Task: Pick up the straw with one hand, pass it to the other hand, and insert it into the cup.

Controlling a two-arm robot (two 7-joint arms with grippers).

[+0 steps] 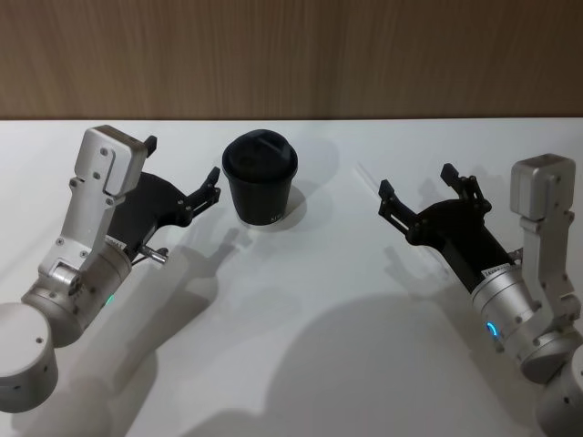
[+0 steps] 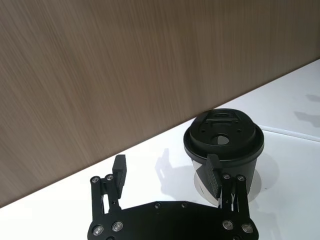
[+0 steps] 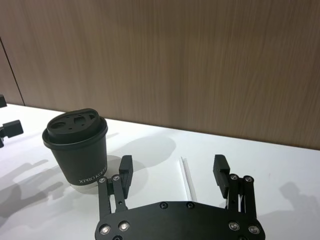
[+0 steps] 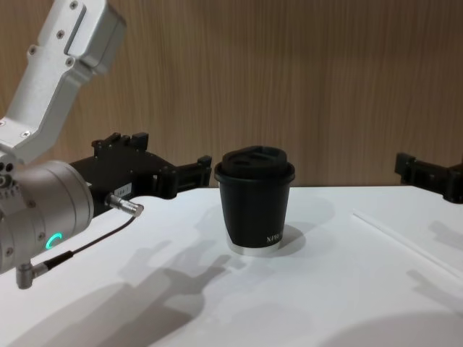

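Head view tells us nothing is done yet: the straw (image 3: 186, 177) lies flat on the worktop (image 1: 301, 300) just ahead of our right pincer (image 1: 416, 180), spread wide and empty (left pincer (image 1: 182, 166) likewise, beside the cup (image 1: 260, 177)). Pickup, handover and insertion all remain.

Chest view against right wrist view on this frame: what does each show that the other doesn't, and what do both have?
Chest view alone of the two: the left arm's silver wrist with its green ring and grey cable, behind the open left gripper. Right wrist view alone of the two: both spread fingers of the open right gripper, the straw lying on the table seen in the gap between them. Both: the lidded cup with white lettering, and the straw flat on the table.
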